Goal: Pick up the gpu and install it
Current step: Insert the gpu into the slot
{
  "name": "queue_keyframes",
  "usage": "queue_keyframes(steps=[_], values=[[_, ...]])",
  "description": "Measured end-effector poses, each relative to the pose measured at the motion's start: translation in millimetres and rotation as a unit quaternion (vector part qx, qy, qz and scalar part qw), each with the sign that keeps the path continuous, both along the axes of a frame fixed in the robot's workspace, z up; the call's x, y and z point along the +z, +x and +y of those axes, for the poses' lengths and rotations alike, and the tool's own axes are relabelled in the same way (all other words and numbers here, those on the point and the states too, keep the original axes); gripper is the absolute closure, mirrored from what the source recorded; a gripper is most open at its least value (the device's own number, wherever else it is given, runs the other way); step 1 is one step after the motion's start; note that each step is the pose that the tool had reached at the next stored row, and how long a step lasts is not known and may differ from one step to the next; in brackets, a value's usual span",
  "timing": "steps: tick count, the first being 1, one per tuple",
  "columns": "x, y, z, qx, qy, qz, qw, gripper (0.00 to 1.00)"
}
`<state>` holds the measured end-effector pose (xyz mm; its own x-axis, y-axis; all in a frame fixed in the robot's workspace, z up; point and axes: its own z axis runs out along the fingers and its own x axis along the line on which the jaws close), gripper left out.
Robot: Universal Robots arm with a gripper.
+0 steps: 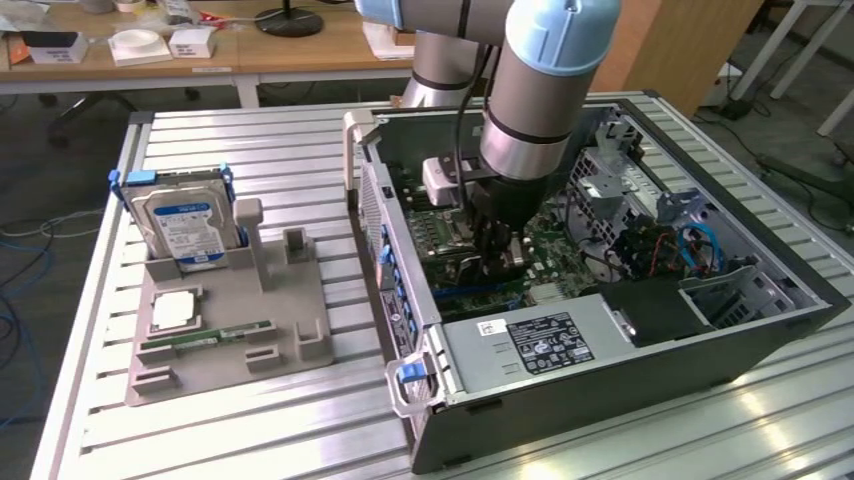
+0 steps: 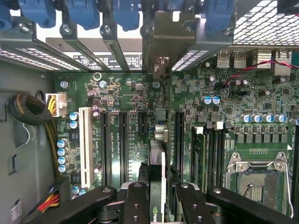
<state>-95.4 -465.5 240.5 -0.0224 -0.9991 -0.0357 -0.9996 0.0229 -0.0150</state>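
Black jointed claw [image 2: 161,198], matte metal with bolt heads, closed partway and clamping the gpu [image 2: 157,163]. The gpu is a thin dark card seen edge-on, its bent silvery bracket at the far end under blue plastic latches [image 2: 79,11]. It stands upright over the green motherboard [image 2: 117,93], in line with long black slots; seated or not, cannot tell. Steel case [image 1: 747,330] walls close round, little room. Power supply sticker [image 1: 541,343] unreadable. Slatted aluminium desk [image 1: 267,440]; on the exterior view's left, a blue-labelled hard drive [image 1: 187,225] in a grey holder [image 1: 227,340].
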Motion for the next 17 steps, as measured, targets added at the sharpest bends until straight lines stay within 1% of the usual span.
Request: queue_keyframes(steps=[10, 12, 14, 17], values=[[-0.2, 0.2, 0.2, 0.0, 0.0006, -0.0003, 1.0, 0.73], [2.3, 0.4, 0.4, 0.0, 0.0016, -0.001, 1.0, 0.73], [6.1, 0.3, 0.2, 0.0, 0.0005, -0.0002, 1.0, 0.73], [6.0, 0.2, 0.2, 0.0, 0.0006, -0.0003, 1.0, 0.73]])
